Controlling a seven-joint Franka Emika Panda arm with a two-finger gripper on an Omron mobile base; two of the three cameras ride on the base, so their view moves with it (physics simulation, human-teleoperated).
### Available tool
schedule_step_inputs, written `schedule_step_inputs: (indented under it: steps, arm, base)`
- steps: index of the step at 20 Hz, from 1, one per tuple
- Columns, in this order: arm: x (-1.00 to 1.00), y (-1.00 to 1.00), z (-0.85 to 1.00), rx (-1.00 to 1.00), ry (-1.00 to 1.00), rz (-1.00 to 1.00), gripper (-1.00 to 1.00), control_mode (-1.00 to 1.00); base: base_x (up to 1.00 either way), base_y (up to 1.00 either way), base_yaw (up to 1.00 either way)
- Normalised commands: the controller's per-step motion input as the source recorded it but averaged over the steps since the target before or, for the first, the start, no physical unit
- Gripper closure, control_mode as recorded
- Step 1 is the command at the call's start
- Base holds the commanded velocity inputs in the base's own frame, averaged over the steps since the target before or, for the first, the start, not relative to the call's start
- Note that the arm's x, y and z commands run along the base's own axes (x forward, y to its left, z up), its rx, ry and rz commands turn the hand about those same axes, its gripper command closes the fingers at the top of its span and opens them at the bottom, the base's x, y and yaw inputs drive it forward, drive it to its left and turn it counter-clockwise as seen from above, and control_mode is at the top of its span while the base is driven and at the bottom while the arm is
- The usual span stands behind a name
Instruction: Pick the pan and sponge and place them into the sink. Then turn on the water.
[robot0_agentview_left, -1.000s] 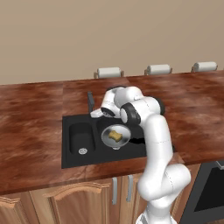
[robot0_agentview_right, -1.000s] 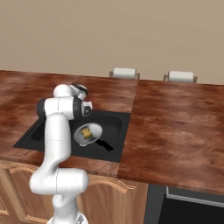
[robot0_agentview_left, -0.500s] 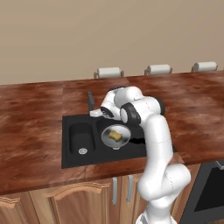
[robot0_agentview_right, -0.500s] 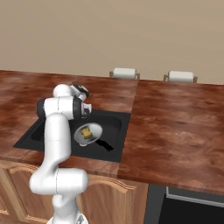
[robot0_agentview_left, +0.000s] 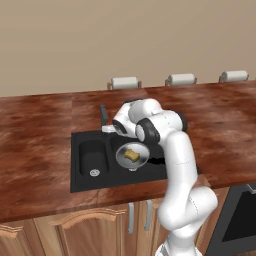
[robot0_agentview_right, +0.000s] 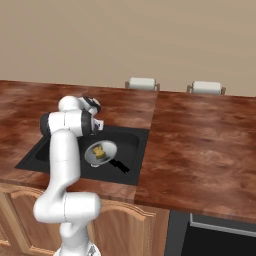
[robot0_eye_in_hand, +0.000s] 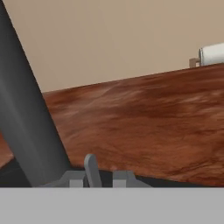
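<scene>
In the large basin of the sink (robot0_agentview_left: 80, 186), the pan (robot0_agentview_left: 132, 155) lies with the sponge (robot0_agentview_left: 132, 154) on it, so only the water is left. Just beyond, the end effector (robot0_eye_in_hand: 99, 175), open with the faucet lever seen between its tips, is at the faucet (robot0_eye_in_hand: 26, 118); the lever should be pushed gently, sideways.

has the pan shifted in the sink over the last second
No. The pan sits in the same spot in the large basin of the sink, right of the divider, sponge inside.
</scene>
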Motion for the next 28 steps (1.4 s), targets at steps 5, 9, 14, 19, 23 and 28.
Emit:
schedule_step_inputs:
  steps: [5, 9, 14, 19, 23, 28]
  arm:
    - [0.03, -0.55, 0.00, 0.02, 0.00, -0.03, 1.00, -1.00]
    - [0.12, -0.59, -0.01, 0.01, -0.01, 0.00, 1.00, -1.00]
    - [0.16, -0.59, -0.01, 0.01, -0.01, 0.00, 1.00, -1.00]
    - [0.22, -0.58, -0.12, 0.01, 0.00, 0.00, 1.00, -1.00]
    - [0.33, -0.55, -0.23, 0.01, 0.00, 0.00, 1.00, -1.00]
    - [0.38, -0.37, -0.38, 0.00, 0.00, -0.04, 1.00, -1.00]
  base:
    - [0.00, 0.00, 0.00]
    - [0.00, 0.00, 0.00]
    - [0.00, 0.00, 0.00]
    - [0.00, 0.00, 0.00]
    - [0.00, 0.00, 0.00]
    - [0.00, 0.00, 0.00]
